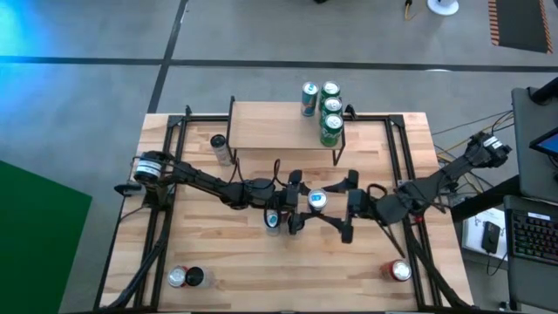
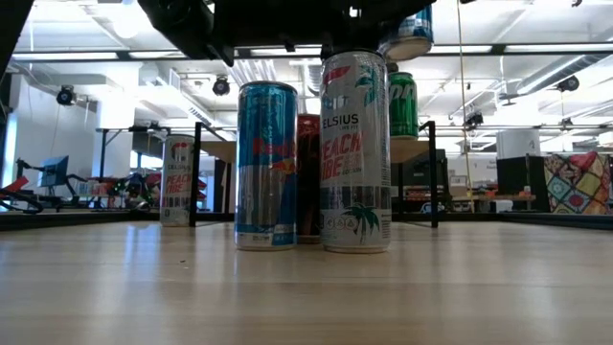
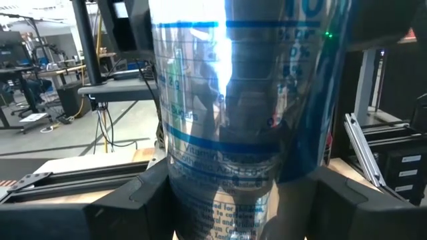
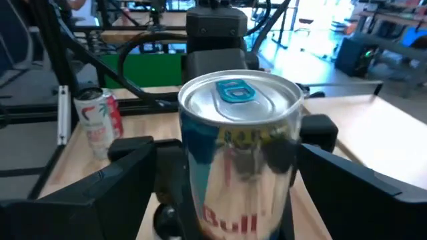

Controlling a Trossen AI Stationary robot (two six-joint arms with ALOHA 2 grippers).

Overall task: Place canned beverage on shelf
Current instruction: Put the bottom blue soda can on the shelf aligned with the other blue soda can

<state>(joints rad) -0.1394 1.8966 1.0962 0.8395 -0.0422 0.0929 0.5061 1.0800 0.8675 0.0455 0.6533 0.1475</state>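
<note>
- Cans wait at the front of the surface (image 1: 261, 262): a pair of cans (image 1: 186, 277) near the left corner and a red and white can (image 1: 398, 270) near the right corner. None of them are on the shelf yet.
- In the middle, the blue and silver can (image 1: 316, 199) is up in the air, between the two arms.
- The left tool (image 1: 296, 202) pinches this can from one side. Its wrist view is filled by the can's shiny side.
- The right tool (image 4: 227, 167) is spread wide around the same can. Its fingers (image 4: 123, 163) stand on both sides and do not seem to touch it.
- I think the can is being passed from one arm to the other, so this can's trip is only partly done.
- Farther back, one lone can (image 1: 220, 146) is just beside the shelf's left end.
- At the back is the shelf (image 1: 270, 131). A few green cans (image 1: 331, 118) are already at its right end. A blue can is beside them, and another can stands on the table under the left arm.
- What is left: carry the held can back and set it upright on the shelf.
</note>
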